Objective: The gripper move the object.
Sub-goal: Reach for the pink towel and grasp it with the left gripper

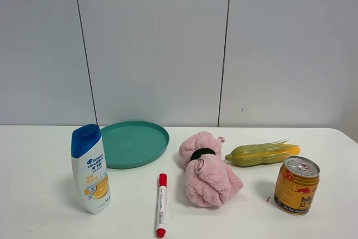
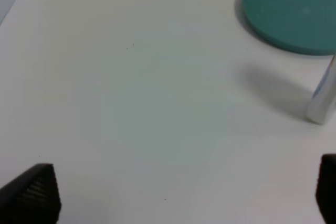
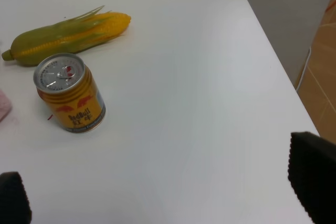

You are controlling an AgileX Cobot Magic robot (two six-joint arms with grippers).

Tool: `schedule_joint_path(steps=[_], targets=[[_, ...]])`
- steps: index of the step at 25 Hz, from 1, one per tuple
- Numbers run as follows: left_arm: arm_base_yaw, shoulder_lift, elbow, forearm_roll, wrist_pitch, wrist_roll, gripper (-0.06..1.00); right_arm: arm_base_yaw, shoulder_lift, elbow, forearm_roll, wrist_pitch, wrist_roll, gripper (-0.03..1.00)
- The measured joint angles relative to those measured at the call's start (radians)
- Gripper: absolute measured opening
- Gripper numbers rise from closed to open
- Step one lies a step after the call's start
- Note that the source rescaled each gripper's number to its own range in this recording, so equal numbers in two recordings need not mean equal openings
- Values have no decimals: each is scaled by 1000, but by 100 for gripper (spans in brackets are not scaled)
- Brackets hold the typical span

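Jaws wide apart, nothing held, on left gripper (image 2: 178,192) and right gripper (image 3: 164,190). Mid-table (image 1: 33,216), between red marker (image 1: 161,204) and corn cob (image 1: 262,154): pink towel bundle (image 1: 208,172), likely light, soft, squashy, grippy. Suggest pinching across black band (image 1: 202,153) waist, closing deep.

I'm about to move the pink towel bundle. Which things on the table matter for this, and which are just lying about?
Part of the job:
pink towel bundle
left gripper, open, nothing in it
right gripper, open, nothing in it

Just lying about:
teal plate
shampoo bottle
red marker
corn cob
gold can
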Motion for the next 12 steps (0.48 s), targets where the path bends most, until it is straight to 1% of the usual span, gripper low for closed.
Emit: schedule_joint_path(steps=[12], targets=[[0, 0, 0, 0, 0, 0, 99, 0, 0, 0, 0, 0, 0, 100]])
